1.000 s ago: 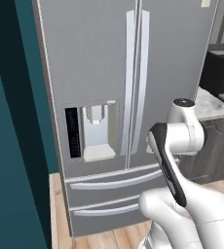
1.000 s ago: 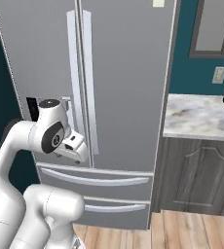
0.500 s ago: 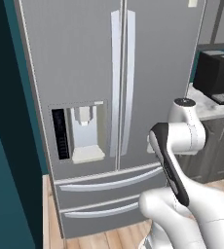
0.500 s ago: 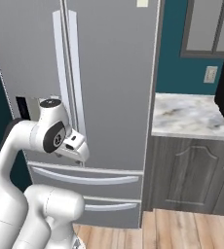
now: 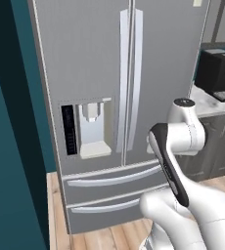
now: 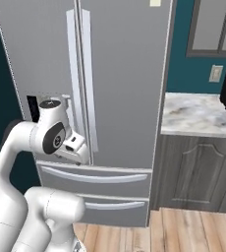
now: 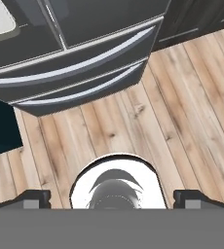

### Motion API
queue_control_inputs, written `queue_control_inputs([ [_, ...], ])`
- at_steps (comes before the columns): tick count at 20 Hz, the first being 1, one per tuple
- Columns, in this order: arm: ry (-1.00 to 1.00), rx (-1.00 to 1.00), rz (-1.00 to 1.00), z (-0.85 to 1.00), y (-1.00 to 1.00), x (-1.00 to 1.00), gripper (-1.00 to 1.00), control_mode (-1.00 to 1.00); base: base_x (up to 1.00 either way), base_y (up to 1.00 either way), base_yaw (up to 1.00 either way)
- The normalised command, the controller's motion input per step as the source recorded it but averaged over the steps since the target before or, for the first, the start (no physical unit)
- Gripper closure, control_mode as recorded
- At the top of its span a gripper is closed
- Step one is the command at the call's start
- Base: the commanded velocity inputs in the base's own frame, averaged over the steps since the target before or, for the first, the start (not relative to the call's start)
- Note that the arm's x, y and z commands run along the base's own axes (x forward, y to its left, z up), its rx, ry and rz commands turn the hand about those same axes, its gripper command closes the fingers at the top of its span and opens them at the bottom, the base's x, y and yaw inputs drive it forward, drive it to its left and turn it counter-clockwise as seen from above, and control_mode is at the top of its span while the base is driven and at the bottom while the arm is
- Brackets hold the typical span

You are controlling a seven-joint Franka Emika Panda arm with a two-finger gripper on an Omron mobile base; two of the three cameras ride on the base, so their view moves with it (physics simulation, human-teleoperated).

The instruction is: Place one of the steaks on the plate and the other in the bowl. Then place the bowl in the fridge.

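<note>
Fridge [image 5: 129, 97] dead ahead, doors closed, tall and rigid; door likely heavy to swing, best hooked at long vertical handle [image 6: 89, 78]. Fingers [image 7: 36, 198] spread wide, empty, hand aimed down at wood floor [image 7: 182, 97].

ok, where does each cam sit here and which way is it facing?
Left base view: behind the arm's left, facing the fridge; arm at lower right.
Right base view: behind its right, facing the same fridge plus counter; arm at lower left.
Hand view: on the hand, looking down at wood floor and fridge drawers; open gripper at bottom.
</note>
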Motion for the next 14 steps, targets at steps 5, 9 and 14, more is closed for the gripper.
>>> queue_control_inputs([
  [5, 0.0, 0.0, 0.0, 0.0, 0.0, 0.0, -1.0, 1.0, -0.47, 0.0, 0.0],
  [9, 0.0, 0.0, 0.0, 0.0, 0.0, 0.0, -1.0, 1.0, 0.0, 0.0, 0.0],
  [14, -0.02, 0.0, 0.0, 0.0, 0.0, 0.0, -1.0, -1.0, 0.0, 0.0, 0.0],
])
